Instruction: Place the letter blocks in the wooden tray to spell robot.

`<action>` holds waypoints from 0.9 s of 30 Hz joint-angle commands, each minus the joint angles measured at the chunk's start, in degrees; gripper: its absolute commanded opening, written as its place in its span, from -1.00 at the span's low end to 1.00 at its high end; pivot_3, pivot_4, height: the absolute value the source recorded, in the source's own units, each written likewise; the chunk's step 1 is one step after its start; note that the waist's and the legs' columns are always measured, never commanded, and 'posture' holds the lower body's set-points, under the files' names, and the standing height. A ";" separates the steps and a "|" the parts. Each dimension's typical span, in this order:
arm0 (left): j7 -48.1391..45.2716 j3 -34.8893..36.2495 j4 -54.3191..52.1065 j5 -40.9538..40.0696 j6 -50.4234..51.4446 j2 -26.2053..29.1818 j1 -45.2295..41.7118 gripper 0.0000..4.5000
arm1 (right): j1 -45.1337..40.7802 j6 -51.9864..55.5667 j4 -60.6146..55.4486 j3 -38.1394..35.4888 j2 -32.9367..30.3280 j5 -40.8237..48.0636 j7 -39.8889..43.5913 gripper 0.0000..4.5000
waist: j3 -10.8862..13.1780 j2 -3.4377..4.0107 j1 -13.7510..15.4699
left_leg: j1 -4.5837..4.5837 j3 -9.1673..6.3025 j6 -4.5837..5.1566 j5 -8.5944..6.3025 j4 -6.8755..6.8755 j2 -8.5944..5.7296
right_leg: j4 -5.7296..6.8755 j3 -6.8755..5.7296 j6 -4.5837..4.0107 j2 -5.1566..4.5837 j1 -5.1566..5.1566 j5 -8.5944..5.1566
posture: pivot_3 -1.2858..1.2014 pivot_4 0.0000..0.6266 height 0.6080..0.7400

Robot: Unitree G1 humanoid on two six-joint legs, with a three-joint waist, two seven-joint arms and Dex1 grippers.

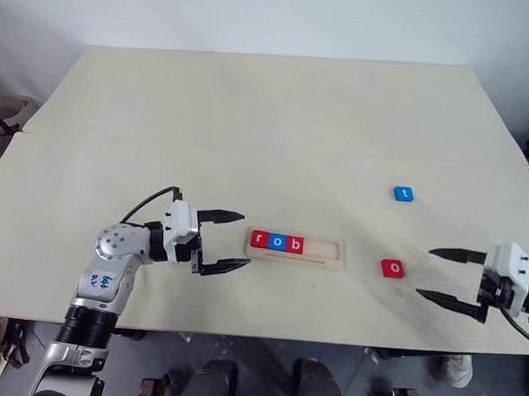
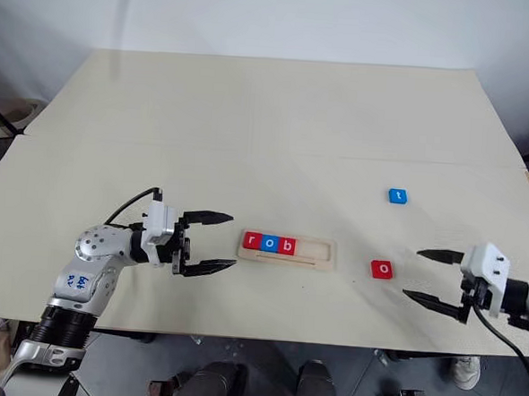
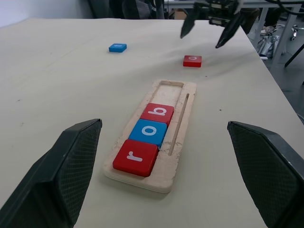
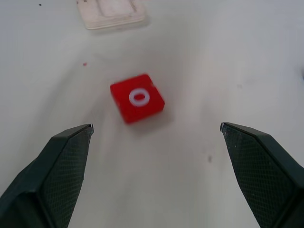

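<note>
The wooden tray [image 1: 333, 253] lies near the table's front edge and holds a red r block [image 1: 259, 240], a blue o block [image 1: 278, 243] and a red b block [image 1: 295, 245] at its left end. A loose red o block [image 1: 392, 269] lies flat on the table to the tray's right. Farther back on the right rests a blue t block [image 1: 403, 194]. My left gripper [image 1: 232, 242] stands open just left of the tray, pointing at it. Right of the red o block [image 4: 137, 98], my right gripper [image 1: 431, 274] is open and aimed at it, a short way off.
The pale table [image 1: 269, 117] is bare behind the tray. Its front edge runs just below both grippers. A seam crosses the tabletop from left to right behind the blue t block.
</note>
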 commanded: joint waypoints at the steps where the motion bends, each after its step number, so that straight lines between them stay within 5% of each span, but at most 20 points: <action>1: 0.11 0.47 -2.38 -1.22 -0.05 0.27 0.17 1.00 | -2.84 0.89 -1.59 5.14 -2.72 -3.22 2.45 1.00 | 0.00 0.00 0.06 | 0.00 0.00 0.00 0.00 0.00 0.00 | -0.01 0.00 0.00 0.00 0.00 0.00 | 0.03 -0.52 1.00; 10: -1.12 -0.73 -4.49 -1.85 0.74 -0.15 0.87 1.00 | -9.31 1.44 -0.05 13.20 -2.68 -8.28 1.34 1.00 | 0.00 -0.01 0.10 | -0.02 -0.02 0.00 0.00 0.04 -0.01 | -0.01 -0.03 0.00 -0.02 0.00 0.00 | 0.03 -0.52 1.00; 19: -1.59 -1.25 -6.22 -2.08 1.45 0.52 1.97 1.00 | -9.40 -0.63 1.34 14.15 -2.47 -8.99 -0.06 -0.28 | 0.00 -0.01 0.05 | -0.01 -0.02 0.00 0.00 0.05 0.00 | 0.00 -0.03 -0.01 -0.02 0.02 0.01 | 0.03 -0.52 1.00; 27: -1.70 -1.18 -6.19 -2.01 1.58 0.65 2.28 1.00 | -12.66 10.69 -8.64 13.55 -0.02 -3.14 -1.02 -0.35 | 0.00 0.00 -0.14 | -0.02 -0.01 -0.01 0.00 0.02 0.01 | 0.01 -0.02 -0.02 -0.02 -0.04 0.01 | 0.03 -0.52 1.00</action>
